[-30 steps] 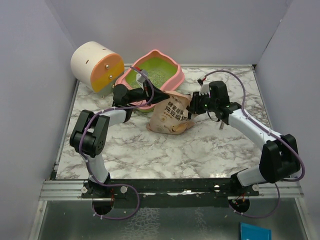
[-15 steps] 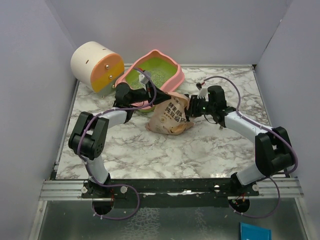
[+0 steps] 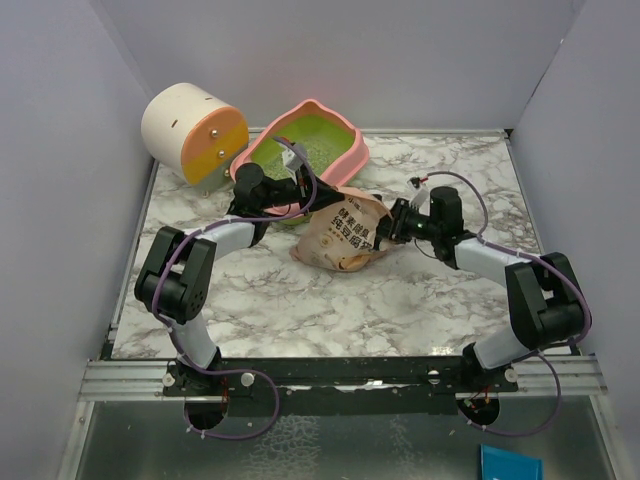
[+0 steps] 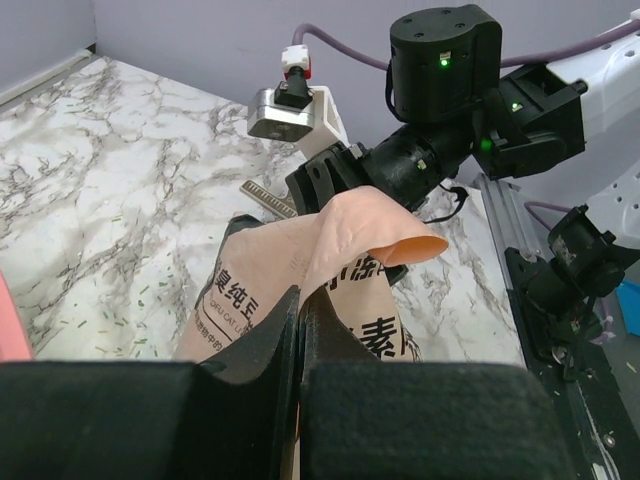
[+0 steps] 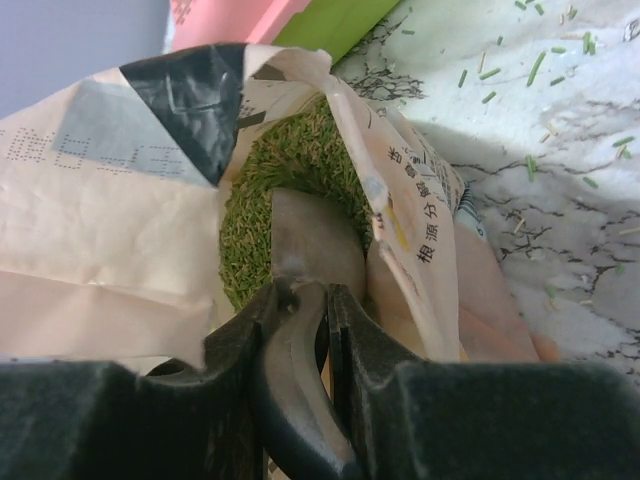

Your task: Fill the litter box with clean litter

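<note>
Tan paper bag, printed with dark characters, lies slumped on the marble surface between the two arms. We find its mouth facing the right arm.

Left jaws: clenched tight on a fold of the bag's edge. The left wrist view shows the paper pinched flat between the two fingers, and the flap rises and curls over beyond them.

Right jaws: closed on the dark handle of a grey metal scoop. The fingers sit on either side of the handle. The scoop's bowl reaches into the bag's mouth and rests against the litter, which shows there as a greenish grainy mass. We cannot tell how much lies in the bowl itself.

Litter box: pink with a lime-green inside, it stands at the far left part of the surface, just beyond the bag and behind the left arm. In the overhead view a patch of paler grains shows on its green floor. The rest of the floor looks bare green.

A cream-and-orange cylinder stands just to the left of the box, tilted onto its side.

Loose green slivers are scattered on the surface near the bag's mouth.
</note>
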Controlling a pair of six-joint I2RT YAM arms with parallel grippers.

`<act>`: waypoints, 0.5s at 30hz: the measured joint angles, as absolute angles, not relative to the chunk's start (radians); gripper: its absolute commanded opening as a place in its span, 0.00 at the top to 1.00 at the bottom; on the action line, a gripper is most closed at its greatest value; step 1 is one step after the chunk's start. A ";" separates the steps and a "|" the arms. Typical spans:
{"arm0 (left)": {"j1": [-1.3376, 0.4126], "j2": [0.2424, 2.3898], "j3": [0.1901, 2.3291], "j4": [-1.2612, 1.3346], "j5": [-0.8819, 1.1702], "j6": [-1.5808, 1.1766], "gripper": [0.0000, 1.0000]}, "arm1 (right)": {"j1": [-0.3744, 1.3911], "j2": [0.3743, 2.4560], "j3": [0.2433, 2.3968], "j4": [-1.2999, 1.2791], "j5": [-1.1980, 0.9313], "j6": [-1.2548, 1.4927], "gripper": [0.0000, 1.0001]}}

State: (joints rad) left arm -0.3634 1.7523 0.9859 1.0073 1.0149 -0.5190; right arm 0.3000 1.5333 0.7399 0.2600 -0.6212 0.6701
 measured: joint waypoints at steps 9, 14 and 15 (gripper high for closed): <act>-0.364 1.750 0.986 0.980 1.000 -0.494 1.00 | 0.234 1.553 0.629 0.500 -0.766 0.894 0.99; -0.364 1.743 0.986 0.965 0.996 -0.487 1.00 | 0.196 1.570 0.550 0.686 -0.807 0.999 0.99; -0.364 1.741 0.986 0.962 0.996 -0.485 1.00 | 0.186 1.576 0.533 0.722 -0.816 1.027 0.99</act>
